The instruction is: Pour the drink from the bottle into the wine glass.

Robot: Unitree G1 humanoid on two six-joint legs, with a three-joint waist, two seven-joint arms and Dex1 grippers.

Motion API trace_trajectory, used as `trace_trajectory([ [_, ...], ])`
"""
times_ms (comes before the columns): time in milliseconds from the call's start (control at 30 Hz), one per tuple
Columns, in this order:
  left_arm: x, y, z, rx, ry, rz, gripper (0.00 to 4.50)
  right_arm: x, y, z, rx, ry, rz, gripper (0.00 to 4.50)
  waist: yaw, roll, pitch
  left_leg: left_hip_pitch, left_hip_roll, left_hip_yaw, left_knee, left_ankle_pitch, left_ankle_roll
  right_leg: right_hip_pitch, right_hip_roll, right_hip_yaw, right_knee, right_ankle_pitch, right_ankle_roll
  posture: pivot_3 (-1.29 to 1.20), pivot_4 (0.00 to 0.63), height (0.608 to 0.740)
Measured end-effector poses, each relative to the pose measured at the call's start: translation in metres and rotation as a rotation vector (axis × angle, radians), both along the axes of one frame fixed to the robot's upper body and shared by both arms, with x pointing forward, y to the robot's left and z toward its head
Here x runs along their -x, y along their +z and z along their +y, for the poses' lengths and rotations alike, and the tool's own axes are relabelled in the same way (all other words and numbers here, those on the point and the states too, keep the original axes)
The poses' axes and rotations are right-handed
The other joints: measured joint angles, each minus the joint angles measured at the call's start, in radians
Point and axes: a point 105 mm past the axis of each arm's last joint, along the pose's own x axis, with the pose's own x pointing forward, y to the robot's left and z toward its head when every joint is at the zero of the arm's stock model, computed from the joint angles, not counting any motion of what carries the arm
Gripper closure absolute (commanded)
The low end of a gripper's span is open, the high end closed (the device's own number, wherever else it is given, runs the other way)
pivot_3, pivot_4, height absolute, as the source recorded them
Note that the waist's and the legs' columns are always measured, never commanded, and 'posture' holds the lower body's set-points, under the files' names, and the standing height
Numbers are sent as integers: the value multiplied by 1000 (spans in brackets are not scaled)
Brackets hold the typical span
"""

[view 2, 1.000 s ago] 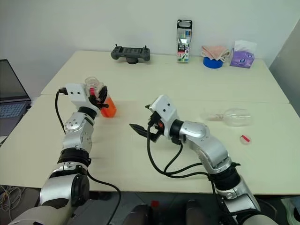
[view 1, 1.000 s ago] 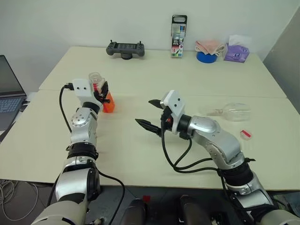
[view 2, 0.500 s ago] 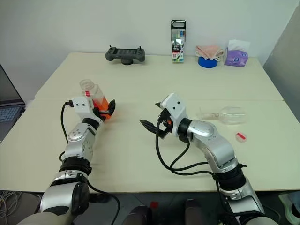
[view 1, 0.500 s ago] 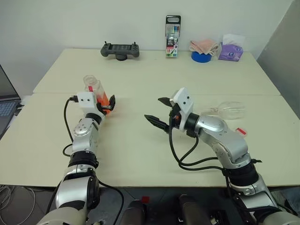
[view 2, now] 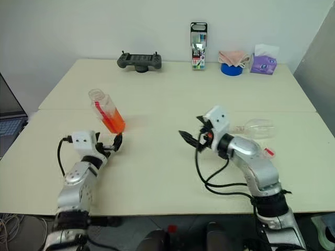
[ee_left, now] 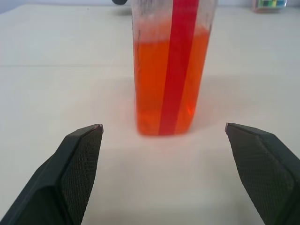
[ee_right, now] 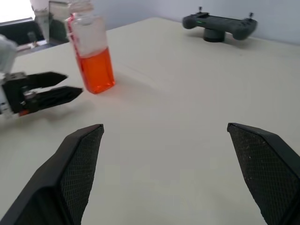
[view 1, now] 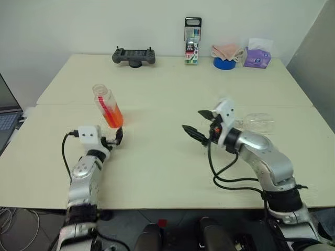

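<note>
Two cream tables pushed together, plain white wall behind.
Far table [view 1: 157, 78] meets near table [view 1: 157, 172] at a seam running left to right. White wall [view 1: 78, 26] at the far side, grey panel [view 1: 319, 57] on the right. Along the far edge: black controller [view 1: 133, 55], marker pack [view 1: 192, 33], blue dish [view 1: 225, 63] with pink cloth, purple tissue pack [view 1: 256, 57]. Laptop [view 1: 6, 112] at left. Even, soft light.
</note>
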Motion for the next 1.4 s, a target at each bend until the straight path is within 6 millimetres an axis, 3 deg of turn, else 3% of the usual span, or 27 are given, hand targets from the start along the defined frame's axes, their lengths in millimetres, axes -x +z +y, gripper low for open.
trace_trajectory([
  [100, 29, -14, -22, -38, -159, 77, 56, 7, -18, -38, -131, -163, 92, 0, 2, 0, 0, 0, 0, 1, -1, 0, 0, 1, 0, 0, 0, 0, 0, 0, 150, 740],
  [167, 40, -17, -54, -87, -349, 113, 56, 18, -31, -52, -287, -235, 166, 0, 10, 0, 0, 1, -1, 0, -1, 0, 0, 2, 1, -2, 0, 0, 0, 0, 150, 740],
  [300, 40, 2, -122, -114, -666, 53, 56, 25, -46, -63, -592, -342, 286, 0, 6, 2, 0, 4, 0, 4, 1, 5, 4, 4, 3, 1, -1, 2, -1, 0, 150, 740],
  [467, 35, 27, -164, -141, -870, -25, 56, 5, -48, -78, -804, -476, 356, 0, -11, 3, 0, 18, 3, 5, -4, 7, 7, 15, 7, 2, -2, 2, -4, 0, 150, 740],
  [700, 34, 39, -185, -175, -1003, -25, 56, -32, -58, -68, -1048, -504, 511, 0, -16, 4, 0, 15, 8, 5, -5, 6, 7, 12, 12, 1, -1, 2, -5, 0, 150, 740],
  [800, 34, 39, -185, -177, -1010, -23, 56, -41, -67, -67, -1112, -530, 562, 0, -16, 4, 0, 15, 9, 5, -4, 6, 7, 12, 13, 1, -1, 1, -4, 0, 150, 740],
  [1067, 34, 36, -184, -171, -1003, -7, 56, -70, -66, -67, -1226, -564, 561, 0, -21, 5, 0, 17, 15, 7, -4, 6, 7, 12, 19, 2, -2, 3, -7, 0, 150, 740],
  [1300, 37, 31, -181, -169, -996, 14, 0, -78, -78, -76, -1323, -647, 569, 2391, -20, 5, -1, 17, 15, 7, -4, 6, 7, 12, 20, 2, -2, 4, -8, 0, 150, 740],
  [1400, 36, 32, -176, -175, -984, 12, 0, -76, -70, -76, -1301, -633, 537, 3447, -17, 5, -1, 17, 15, 6, -4, 6, 7, 12, 20, 2, -2, 4, -8, 0, 150, 740],
])
